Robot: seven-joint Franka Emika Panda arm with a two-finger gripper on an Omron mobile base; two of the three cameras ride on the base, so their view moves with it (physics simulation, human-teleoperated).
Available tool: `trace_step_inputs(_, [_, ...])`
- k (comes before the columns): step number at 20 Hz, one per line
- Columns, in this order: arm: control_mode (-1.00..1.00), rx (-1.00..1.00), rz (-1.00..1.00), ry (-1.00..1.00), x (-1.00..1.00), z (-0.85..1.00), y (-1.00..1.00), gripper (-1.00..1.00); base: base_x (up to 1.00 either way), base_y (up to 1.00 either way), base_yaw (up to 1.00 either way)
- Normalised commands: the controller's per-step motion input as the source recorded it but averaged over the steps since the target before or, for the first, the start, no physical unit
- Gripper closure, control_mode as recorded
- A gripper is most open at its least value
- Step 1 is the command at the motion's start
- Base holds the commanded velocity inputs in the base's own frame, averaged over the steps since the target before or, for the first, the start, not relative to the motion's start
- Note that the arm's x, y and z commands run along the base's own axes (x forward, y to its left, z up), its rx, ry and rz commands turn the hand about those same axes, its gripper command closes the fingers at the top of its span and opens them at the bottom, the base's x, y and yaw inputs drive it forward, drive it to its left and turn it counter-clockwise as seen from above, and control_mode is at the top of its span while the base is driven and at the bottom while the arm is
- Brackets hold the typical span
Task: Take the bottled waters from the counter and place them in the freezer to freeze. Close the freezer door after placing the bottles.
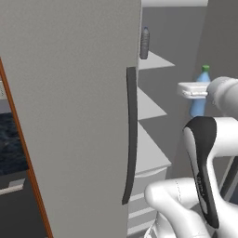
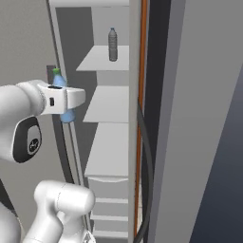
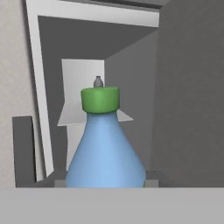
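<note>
My gripper [image 1: 192,90] is shut on the pale blue bottled water [image 1: 199,103] with a green cap, holding it upright in front of the open freezer [image 1: 151,107]. From the right, the gripper [image 2: 71,98] grips the bottle [image 2: 68,115] level with the middle shelves. The hand view has this bottle [image 3: 105,148] close up between the gripper [image 3: 105,181] fingertips. The grey-clear bottled water [image 1: 144,42] stands on an upper white shelf [image 2: 102,59], also the grey bottle [image 2: 112,44], its top [image 3: 98,81] peeking behind the green cap. The freezer door [image 2: 199,118] stands open at the right. The counter is partly in view at the far left.
The left-hand grey door panel [image 1: 69,116] with its dark bar handle [image 1: 131,135] is shut beside the opening. A brown cupboard edge [image 1: 23,148] runs at the far left. White shelves [image 2: 111,104] and drawers [image 2: 111,204] fill the freezer below the bottle.
</note>
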Motion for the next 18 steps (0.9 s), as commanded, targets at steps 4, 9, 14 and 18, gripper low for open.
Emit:
trace_step_inputs(4, [-1.00, 0.00, 0.01, 0.03, 0.19, 0.02, -0.01, 1.00, 0.00, 0.00, 0.00])
trace_step_inputs(9, [-1.00, 0.00, 0.00, 0.00, 0.26, 0.00, 0.00, 1.00, 0.00, 0.00, 0.00])
trace_step_inputs(14, [-1.00, 0.00, 0.05, 0.00, 0.33, 0.10, -0.04, 1.00, 0.00, 0.00, 0.00])
trace_step_inputs(18, [-1.00, 0.00, 0.10, 0.00, 0.44, 0.19, -0.02, 1.00, 0.00, 0.00, 0.00])
